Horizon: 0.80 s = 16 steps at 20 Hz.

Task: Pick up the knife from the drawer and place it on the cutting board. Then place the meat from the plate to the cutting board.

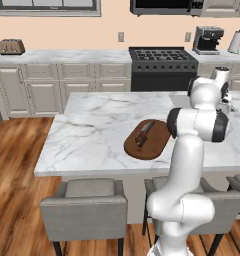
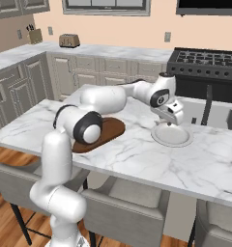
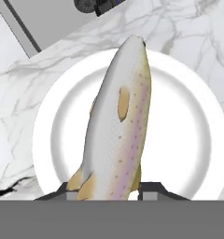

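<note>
1. Meat (image 3: 118,135) — a pale, fish-shaped piece with a pinkish stripe and small spots — lay lengthwise between the two fingertips of the pincer (image 3: 109,189) in the hand view, its tail end at the tips and its head end pointing away from them.
2. Whether the tips actually pressed the meat or merely stood on either side of it, I could not tell; they flanked its tail closely.
3. Directly beneath the pincer sat the plate (image 3: 188,140), round and pale, with the meat over its middle and reaching past its far rim.
4. In the right base view the pincer (image 2: 173,123) pointed down just above the plate (image 2: 172,137) on the marble worktop (image 2: 137,159).
5. Well to one side of the pincer, towards the arm's elbow, lay the cutting board (image 1: 148,142) — oval and dark brown — flat on the same worktop.
6. On that board rested the knife (image 1: 143,135), dark handle nearer the board's middle and grey blade towards its far edge.
7. Beyond the pincer, a sink basin (image 2: 219,116) with a dark faucet (image 2: 208,103) was set into the worktop.
</note>
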Available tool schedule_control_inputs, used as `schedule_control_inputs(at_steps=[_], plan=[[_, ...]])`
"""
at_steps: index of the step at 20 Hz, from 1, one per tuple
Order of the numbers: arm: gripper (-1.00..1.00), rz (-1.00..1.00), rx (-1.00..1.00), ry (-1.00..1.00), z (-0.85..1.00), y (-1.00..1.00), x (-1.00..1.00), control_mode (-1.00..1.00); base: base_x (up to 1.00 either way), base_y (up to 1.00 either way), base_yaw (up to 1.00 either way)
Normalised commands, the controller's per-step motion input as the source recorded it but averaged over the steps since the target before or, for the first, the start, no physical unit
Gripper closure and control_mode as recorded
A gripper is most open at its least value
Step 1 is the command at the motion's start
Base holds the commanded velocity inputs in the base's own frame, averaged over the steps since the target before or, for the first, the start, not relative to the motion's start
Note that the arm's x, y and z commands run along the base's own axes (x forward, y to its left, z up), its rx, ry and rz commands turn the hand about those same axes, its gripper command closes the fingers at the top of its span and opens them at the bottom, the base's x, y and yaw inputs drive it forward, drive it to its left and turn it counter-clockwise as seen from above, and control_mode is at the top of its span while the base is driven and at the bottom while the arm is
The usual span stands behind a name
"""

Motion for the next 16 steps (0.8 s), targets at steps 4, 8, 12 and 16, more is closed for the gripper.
schedule_control_inputs(at_steps=[4,8,12,16], plan=[[1.00,0.10,0.01,0.03,0.44,0.09,-0.49,-1.00,0.00,0.00,0.00],[1.00,0.06,0.00,0.06,0.35,0.34,-0.64,-1.00,0.00,0.00,0.00],[1.00,0.01,0.00,0.02,0.28,0.66,-0.69,-1.00,0.00,0.00,0.00],[1.00,0.00,0.00,0.00,0.17,0.78,-0.69,-1.00,0.00,0.00,0.00]])
